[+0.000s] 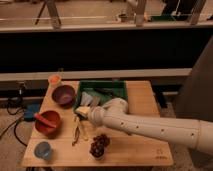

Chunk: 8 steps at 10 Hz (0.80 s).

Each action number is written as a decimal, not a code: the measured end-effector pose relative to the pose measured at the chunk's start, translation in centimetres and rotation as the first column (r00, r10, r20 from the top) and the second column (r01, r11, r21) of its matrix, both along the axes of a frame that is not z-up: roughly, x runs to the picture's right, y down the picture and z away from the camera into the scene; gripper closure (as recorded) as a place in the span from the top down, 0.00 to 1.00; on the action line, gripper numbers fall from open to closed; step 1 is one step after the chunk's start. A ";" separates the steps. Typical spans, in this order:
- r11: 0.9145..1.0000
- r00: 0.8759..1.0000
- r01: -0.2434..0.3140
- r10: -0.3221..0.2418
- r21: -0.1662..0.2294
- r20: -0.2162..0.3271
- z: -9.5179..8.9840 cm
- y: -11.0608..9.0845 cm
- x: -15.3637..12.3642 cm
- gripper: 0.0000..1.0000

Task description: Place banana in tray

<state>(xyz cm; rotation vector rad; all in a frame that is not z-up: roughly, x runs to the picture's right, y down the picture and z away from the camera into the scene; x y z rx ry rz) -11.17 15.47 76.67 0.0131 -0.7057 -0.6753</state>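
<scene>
The pale-yellow banana (pixel 83 130) lies on the wooden table just in front of the tray's near-left corner, next to a thin fork (pixel 76 136). The dark green tray (pixel 101 84) stands at the back middle of the table and holds some pale and grey items. My gripper (pixel 84 111) is at the end of the white arm, which reaches in from the right. It hangs low over the tray's near-left corner, right above the banana's far end. I cannot tell whether it touches the banana.
A purple bowl (pixel 64 95) stands left of the tray, with a small orange cup (pixel 54 79) behind it. A red-orange bowl (pixel 48 123) holds an orange-red stick. A blue cup (pixel 43 149) and dark grapes (pixel 99 145) sit near the front edge.
</scene>
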 end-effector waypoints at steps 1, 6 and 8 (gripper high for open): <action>1.000 1.000 -0.017 0.017 -0.005 0.014 0.7 -0.1 -0.5 0.80; 1.000 0.967 0.014 -0.018 0.018 0.255 2.4 0.8 -1.6 0.80; 0.999 0.956 0.044 -0.050 0.026 0.288 2.6 1.1 -2.1 0.80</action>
